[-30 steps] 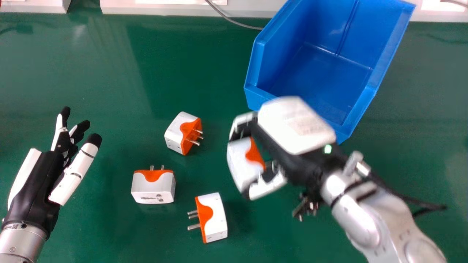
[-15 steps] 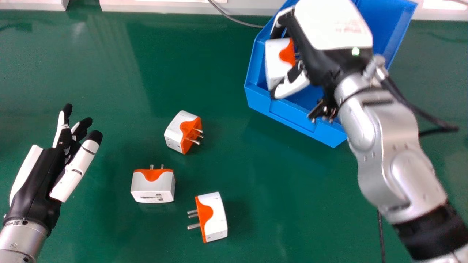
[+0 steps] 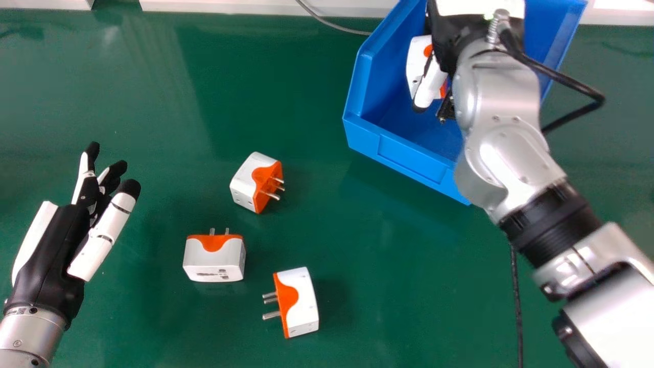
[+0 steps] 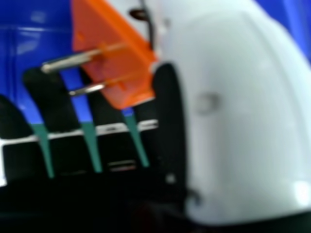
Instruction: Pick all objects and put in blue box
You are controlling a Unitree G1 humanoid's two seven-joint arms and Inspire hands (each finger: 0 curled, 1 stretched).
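- Bench (image 3: 127, 92): bears the box and three loose adapters (image 3: 245, 181) (image 3: 214, 261) (image 3: 303, 302), left of it.
- Blue box (image 3: 409, 162): the held adapter (image 3: 415, 64) lies within its walls, so release probably comes next.
- Right hand (image 3: 431, 87): pinching that adapter between thumb and fingers.
- Left hand (image 3: 48, 260): idle, relaxed, view's left.

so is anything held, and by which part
Yes: the right hand has its thumb over the white side of a plug adapter in the blue box, and holds it between thumb and fingers.
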